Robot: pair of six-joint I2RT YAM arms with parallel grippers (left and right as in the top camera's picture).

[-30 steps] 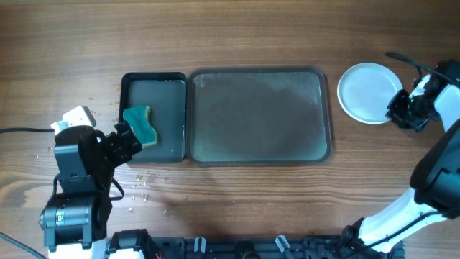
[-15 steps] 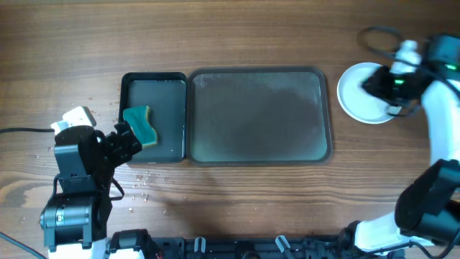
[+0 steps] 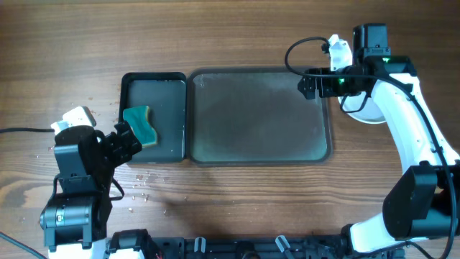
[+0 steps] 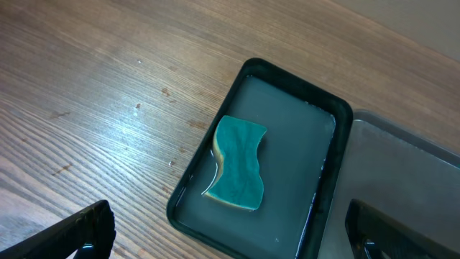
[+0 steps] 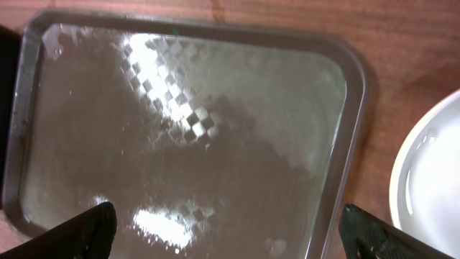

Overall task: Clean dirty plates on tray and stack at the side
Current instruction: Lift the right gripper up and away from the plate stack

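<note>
Wood-grain tabletop: sponge under left wrist camera, plate and grey tray under right.

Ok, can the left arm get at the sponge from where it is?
Probably yes: the open left tool is well above the level of the sponge, which lies uncovered in the small black tray, with nothing between them.

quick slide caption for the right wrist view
Open right gripper over the bare grey tray, white plate beside it on the wood tabletop.
</note>
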